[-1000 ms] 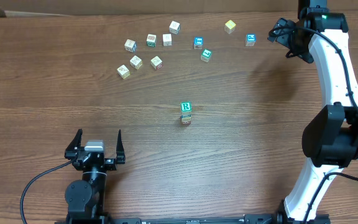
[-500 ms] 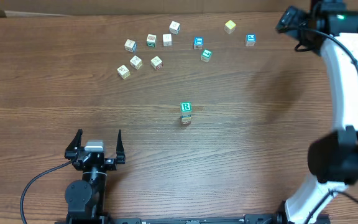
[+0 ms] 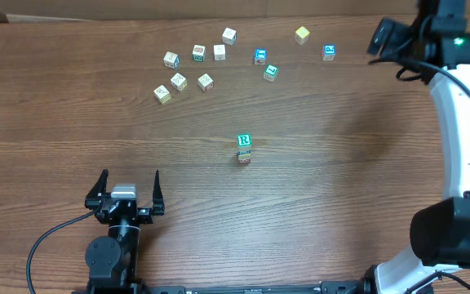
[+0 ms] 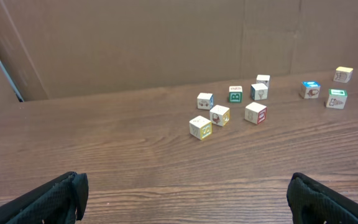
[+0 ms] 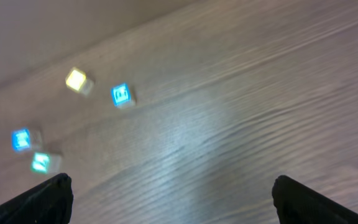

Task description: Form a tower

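Wooden counter (image 3: 317,212) is carrying the tower (image 3: 244,147), standing free well to the right of the left fingers (image 3: 157,189), which are idling apart. Right fingers (image 5: 39,200), spread and empty, are withdrawing farther from it, suggesting stacking is finishing.

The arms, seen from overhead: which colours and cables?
The right arm has white links, black joints and a small green light. The left arm is black, with a grey block between black fingers. Each carries a black cable.
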Controlling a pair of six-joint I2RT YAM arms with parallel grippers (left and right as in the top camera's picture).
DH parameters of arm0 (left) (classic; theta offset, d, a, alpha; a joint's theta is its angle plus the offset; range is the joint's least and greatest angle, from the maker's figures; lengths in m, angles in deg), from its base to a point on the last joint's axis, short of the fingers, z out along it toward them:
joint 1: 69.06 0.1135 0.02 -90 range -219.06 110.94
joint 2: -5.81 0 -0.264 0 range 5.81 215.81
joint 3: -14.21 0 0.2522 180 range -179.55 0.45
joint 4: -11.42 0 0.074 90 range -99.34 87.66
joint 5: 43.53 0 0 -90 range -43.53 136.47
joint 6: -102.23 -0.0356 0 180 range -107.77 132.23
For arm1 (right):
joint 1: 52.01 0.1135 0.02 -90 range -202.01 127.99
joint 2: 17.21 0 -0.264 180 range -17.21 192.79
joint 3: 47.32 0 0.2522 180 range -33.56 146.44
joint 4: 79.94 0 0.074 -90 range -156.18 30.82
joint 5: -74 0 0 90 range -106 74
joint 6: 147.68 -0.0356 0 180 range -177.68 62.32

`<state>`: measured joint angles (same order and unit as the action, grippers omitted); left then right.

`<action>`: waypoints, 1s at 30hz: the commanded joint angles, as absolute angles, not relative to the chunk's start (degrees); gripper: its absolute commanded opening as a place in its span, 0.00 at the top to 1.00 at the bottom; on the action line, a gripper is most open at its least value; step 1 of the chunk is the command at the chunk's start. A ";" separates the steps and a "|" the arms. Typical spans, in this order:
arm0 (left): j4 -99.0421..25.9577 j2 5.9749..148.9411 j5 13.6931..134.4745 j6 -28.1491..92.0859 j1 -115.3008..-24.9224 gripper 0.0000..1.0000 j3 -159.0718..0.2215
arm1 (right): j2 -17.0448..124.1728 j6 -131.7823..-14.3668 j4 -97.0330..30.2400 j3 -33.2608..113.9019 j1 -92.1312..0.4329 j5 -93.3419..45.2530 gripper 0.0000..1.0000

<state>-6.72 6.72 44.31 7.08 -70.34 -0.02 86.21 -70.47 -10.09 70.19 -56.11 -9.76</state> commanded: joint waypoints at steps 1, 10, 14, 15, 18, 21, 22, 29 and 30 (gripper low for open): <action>-6.63 6.02 44.42 5.36 -70.60 0.00 0.18 | 83.93 -62.50 -15.27 61.18 -56.33 -15.42 0.00; -6.63 6.02 44.42 5.36 -70.60 0.01 0.18 | 77.11 -61.84 -30.70 36.90 -56.31 -23.57 0.00; -6.63 6.02 44.42 5.36 -70.60 0.01 0.18 | 76.42 -61.84 -36.62 27.79 -56.31 -26.07 0.00; -6.63 6.02 44.42 5.36 -70.60 0.00 0.18 | 76.24 -61.86 -37.89 25.69 -56.31 -26.57 0.00; -6.63 6.02 44.42 5.36 -70.60 0.01 0.18 | 75.26 -61.88 -41.71 18.06 -56.26 -26.85 0.00; -6.63 6.02 44.42 5.36 -70.60 0.00 0.18 | 74.12 -62.17 -46.19 11.72 -56.26 -26.90 0.00; -6.63 6.02 44.42 5.36 -70.60 0.00 0.18 | 73.36 -62.12 -49.65 8.94 -56.26 -27.60 0.00; -6.63 6.02 44.42 5.36 -70.60 0.00 0.18 | 64.92 -62.12 -62.63 -5.68 -56.22 -29.00 0.00; -6.63 6.02 44.42 5.36 -70.60 0.01 0.18 | 63.56 -62.12 -63.61 -7.34 -56.22 -29.00 0.00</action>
<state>-6.70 6.67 44.29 6.19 -70.34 -0.02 67.91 -62.15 -61.82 -2.95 -56.09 -28.10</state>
